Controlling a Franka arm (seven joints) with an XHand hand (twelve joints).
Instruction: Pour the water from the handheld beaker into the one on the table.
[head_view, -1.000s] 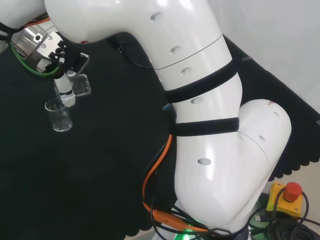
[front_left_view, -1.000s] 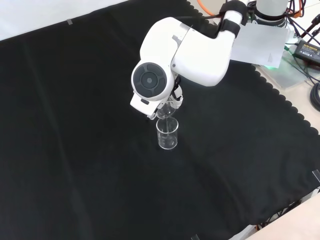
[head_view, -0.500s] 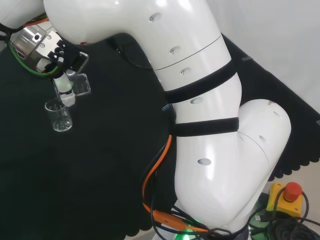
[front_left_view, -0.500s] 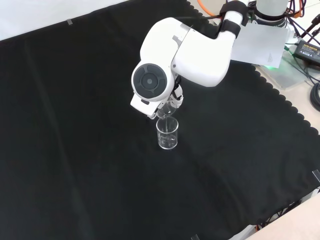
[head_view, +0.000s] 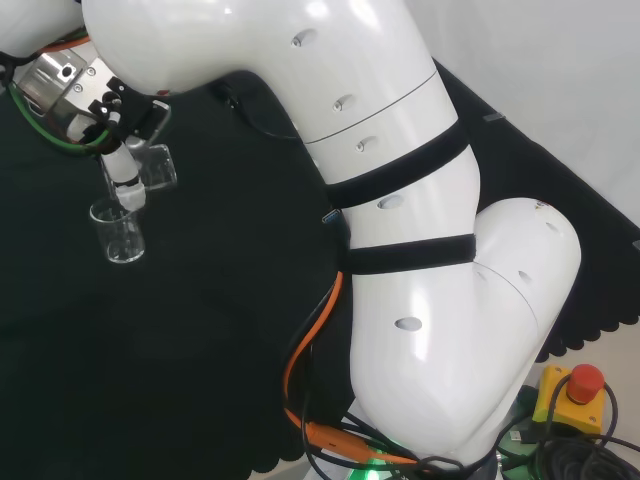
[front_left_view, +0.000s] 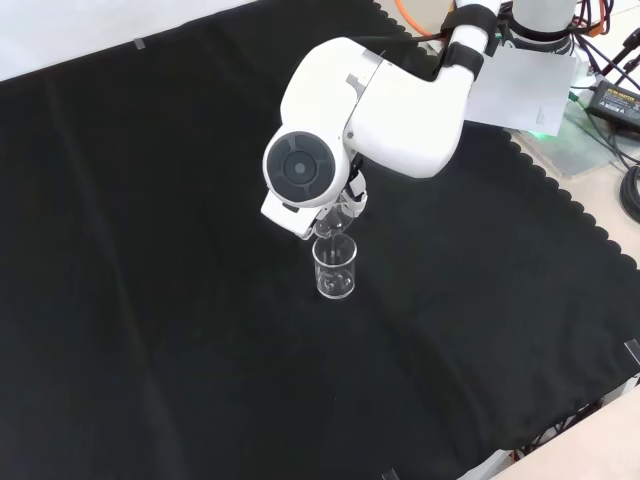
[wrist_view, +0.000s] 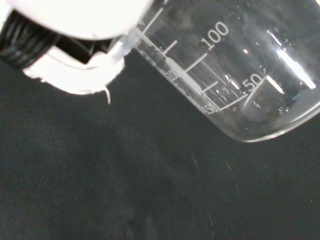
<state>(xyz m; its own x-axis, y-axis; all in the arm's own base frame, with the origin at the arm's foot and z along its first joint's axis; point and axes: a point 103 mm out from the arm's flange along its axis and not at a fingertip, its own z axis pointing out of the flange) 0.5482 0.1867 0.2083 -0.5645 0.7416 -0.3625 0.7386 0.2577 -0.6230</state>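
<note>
The robot hand (head_view: 120, 170) grips the tipped beaker (head_view: 152, 168) above the standing beaker (head_view: 118, 232). With a sideways drift, water would hit the worktop (front_left_view: 150, 300).

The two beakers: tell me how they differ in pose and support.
The held beaker is tipped over in the hand; the table beaker stands upright. The held beaker hangs above the black cloth, its mouth by the table beaker's rim; the table beaker rests on the cloth. Both are clear glass.
</note>
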